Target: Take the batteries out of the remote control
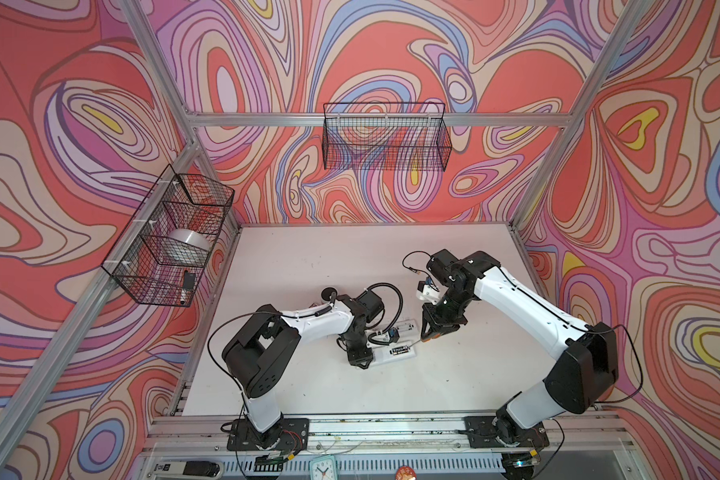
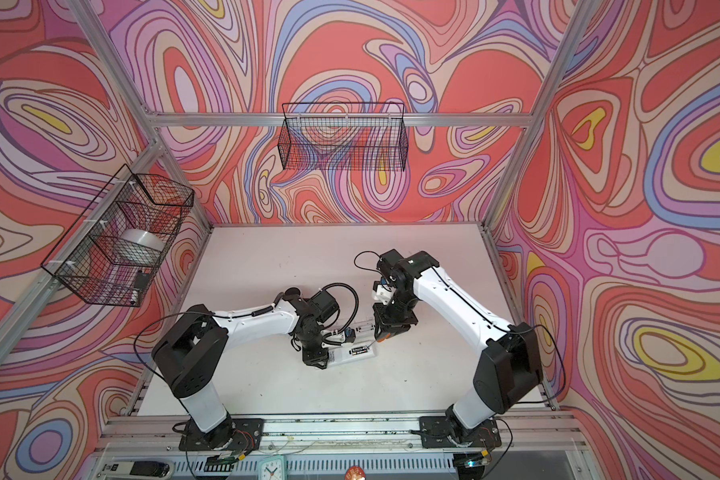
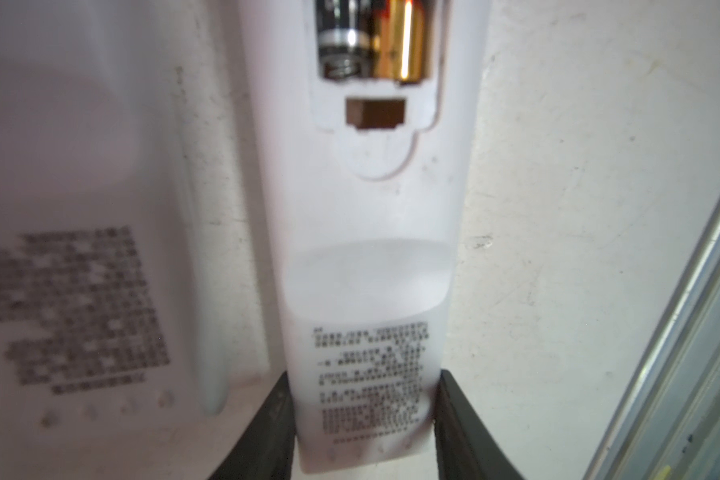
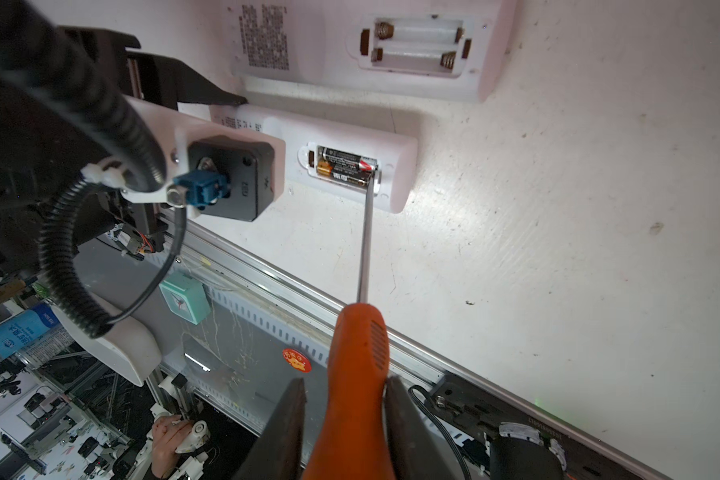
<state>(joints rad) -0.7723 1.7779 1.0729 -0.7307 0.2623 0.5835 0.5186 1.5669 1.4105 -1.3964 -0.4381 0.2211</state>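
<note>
Your left hand (image 3: pixel 364 386) pinches the printed end of the remote control (image 3: pixel 371 199), which lies back-up on the white surface (image 3: pixel 558 208) with two batteries (image 4: pixel 346 165) in its open compartment, while your right hand (image 4: pixel 345 395) clamps the orange screwdriver (image 4: pixel 358 349), tip at the batteries' end.
</note>
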